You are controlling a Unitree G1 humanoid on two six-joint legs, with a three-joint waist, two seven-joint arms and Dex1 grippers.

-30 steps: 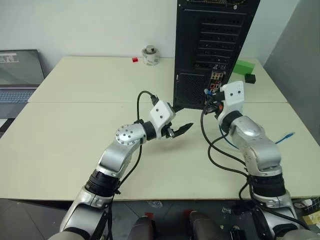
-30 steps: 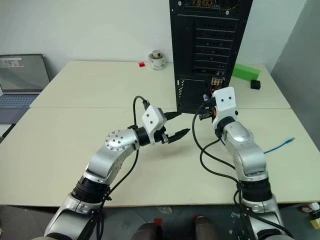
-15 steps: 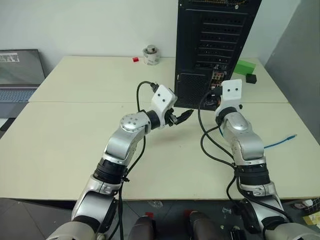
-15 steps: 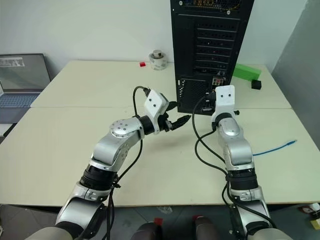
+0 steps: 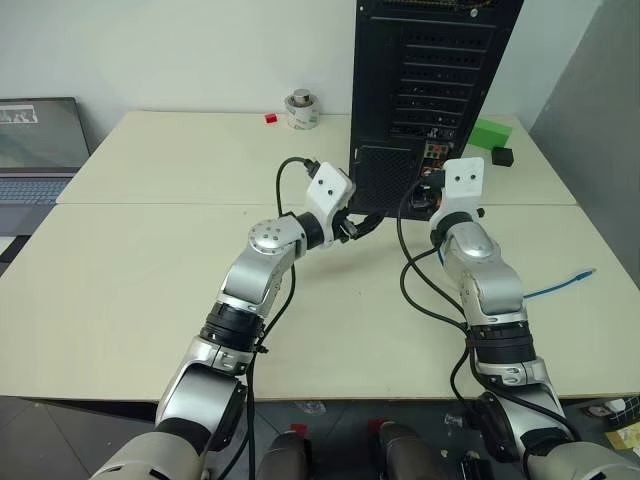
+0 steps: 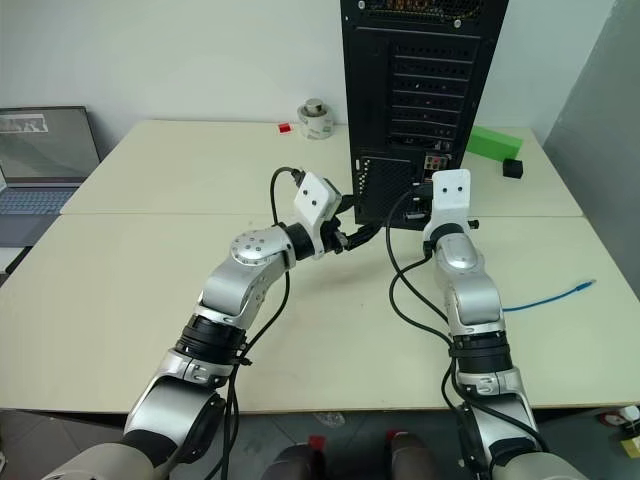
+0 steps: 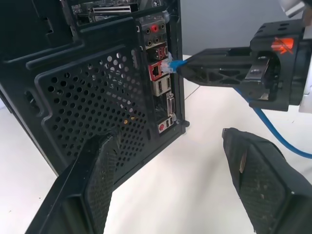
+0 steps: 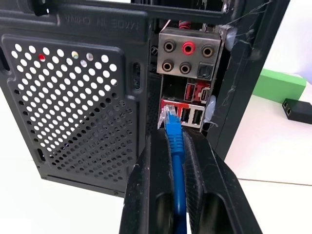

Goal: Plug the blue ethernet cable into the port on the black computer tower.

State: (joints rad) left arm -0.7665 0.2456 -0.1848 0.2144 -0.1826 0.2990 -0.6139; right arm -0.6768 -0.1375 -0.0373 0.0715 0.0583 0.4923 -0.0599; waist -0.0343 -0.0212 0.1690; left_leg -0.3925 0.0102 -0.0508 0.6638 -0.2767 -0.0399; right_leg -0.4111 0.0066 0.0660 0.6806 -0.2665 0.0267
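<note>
The black computer tower [image 5: 430, 90] stands at the back of the table with its rear panel facing me. My right gripper [image 8: 171, 132] is shut on the blue ethernet cable [image 8: 176, 161], just behind its clear plug [image 8: 168, 116]. The plug's tip is right at the red-rimmed port [image 7: 155, 70] in the connector strip; whether it is seated I cannot tell. The rest of the cable trails off over the table to the right [image 5: 560, 285]. My left gripper [image 7: 171, 137] is open and empty, level beside the tower's mesh vent [image 7: 97, 92], left of the right gripper.
A laptop [image 5: 35, 150] sits at the far left. A tape roll [image 5: 301, 110] and a small red piece [image 5: 270, 119] lie left of the tower. A green block [image 5: 490, 133] and a small black box [image 5: 500, 157] lie to its right. Black arm cables [image 5: 420, 290] loop over the table.
Both arms have reached forward towards the tower. The left gripper has come up close to the vent, and the right gripper has brought the plug up to the connector strip.
</note>
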